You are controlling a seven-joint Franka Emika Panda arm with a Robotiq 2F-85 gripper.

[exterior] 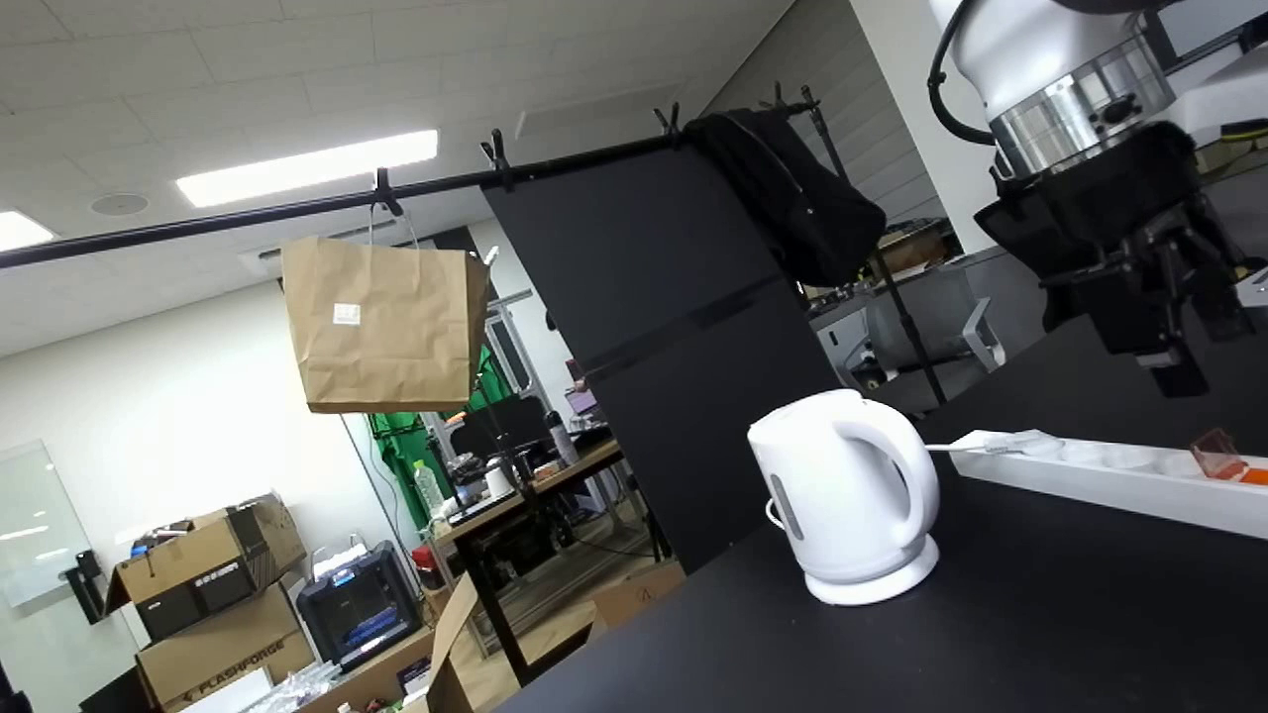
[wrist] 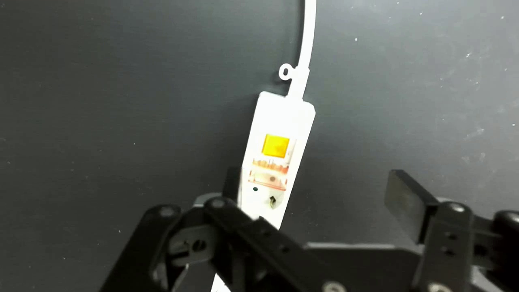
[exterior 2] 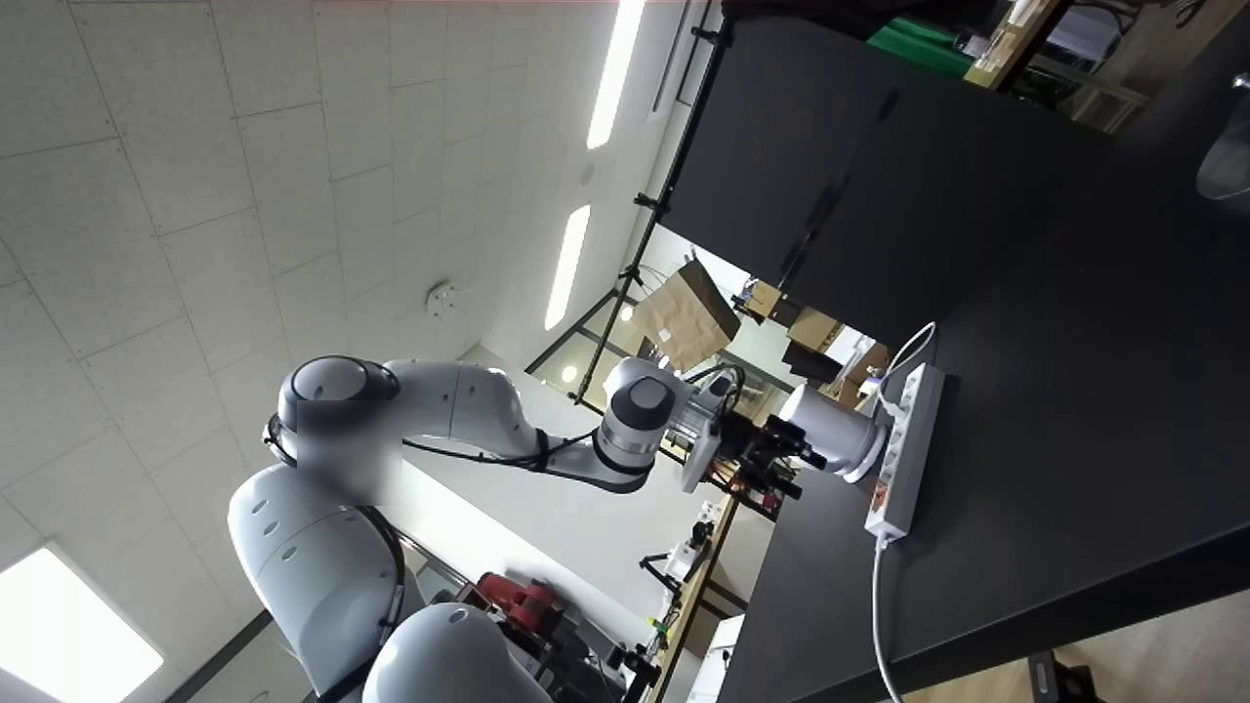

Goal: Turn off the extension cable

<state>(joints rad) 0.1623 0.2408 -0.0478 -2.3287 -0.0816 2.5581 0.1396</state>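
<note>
The extension cable is a long white power strip lying on the black table, in both exterior views (exterior: 1090, 485) (exterior 2: 913, 454) and the wrist view (wrist: 286, 115). Its switch looks yellow-orange in the wrist view (wrist: 275, 146) and orange in an exterior view (exterior: 1254, 476). A clear reddish flap (exterior: 1216, 458) stands raised beside the switch. My gripper (wrist: 316, 190) is open and empty, with its fingers wide apart. It hangs above the strip in both exterior views (exterior: 1204, 347) (exterior 2: 801, 475). In the wrist view the strip runs close to the left finger, which hides part of it.
A white electric kettle (exterior: 832, 495) stands at the strip's far end. A white plug (exterior: 1010, 443) sits in the end socket. The strip's cord (exterior 2: 877, 605) runs over the table edge (exterior 2: 1055, 615). A dark panel (exterior: 654, 337) stands behind the table.
</note>
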